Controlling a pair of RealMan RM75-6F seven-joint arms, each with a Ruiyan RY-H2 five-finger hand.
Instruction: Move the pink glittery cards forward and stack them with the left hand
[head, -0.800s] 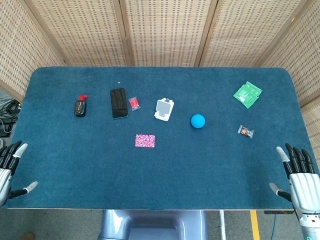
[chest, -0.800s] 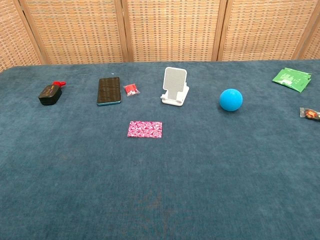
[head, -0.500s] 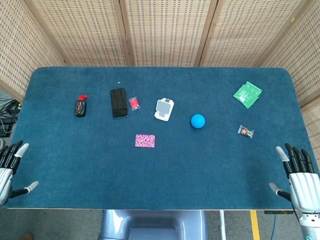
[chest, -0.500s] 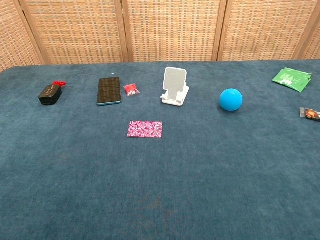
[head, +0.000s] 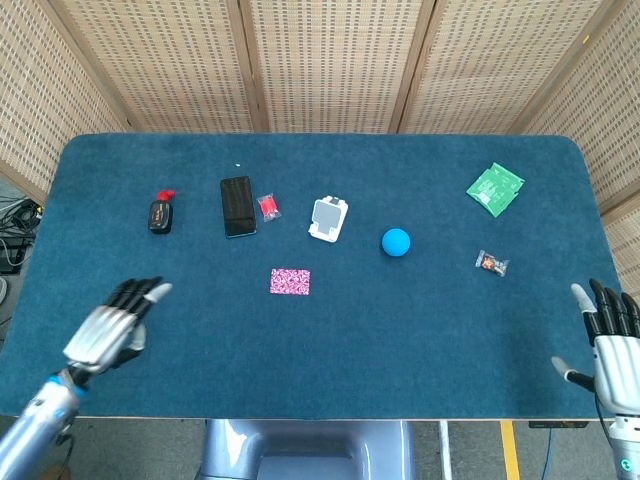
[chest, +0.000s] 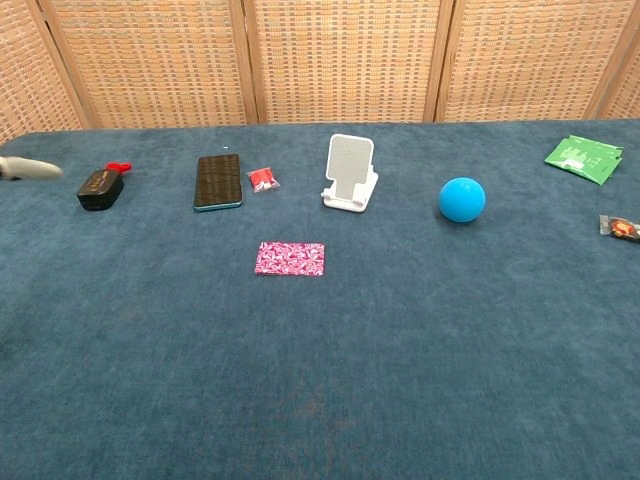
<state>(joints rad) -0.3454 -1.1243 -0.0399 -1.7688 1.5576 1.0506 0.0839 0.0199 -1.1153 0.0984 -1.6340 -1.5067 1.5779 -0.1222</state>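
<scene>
My left hand (head: 110, 328) has swung in from the table's near-left edge and now hovers over the blue felt-like table (head: 330, 350), fingers loosely extended, holding nothing: the reach toward the cards is beginning. My right hand (head: 612, 345) idles at the near-right corner, open and empty. The pink glittery cards (head: 290, 281) lie flat mid-table as one thin sparkly rectangle, well apart from my left hand, just nearer than the black phone (head: 237, 206).
</scene>
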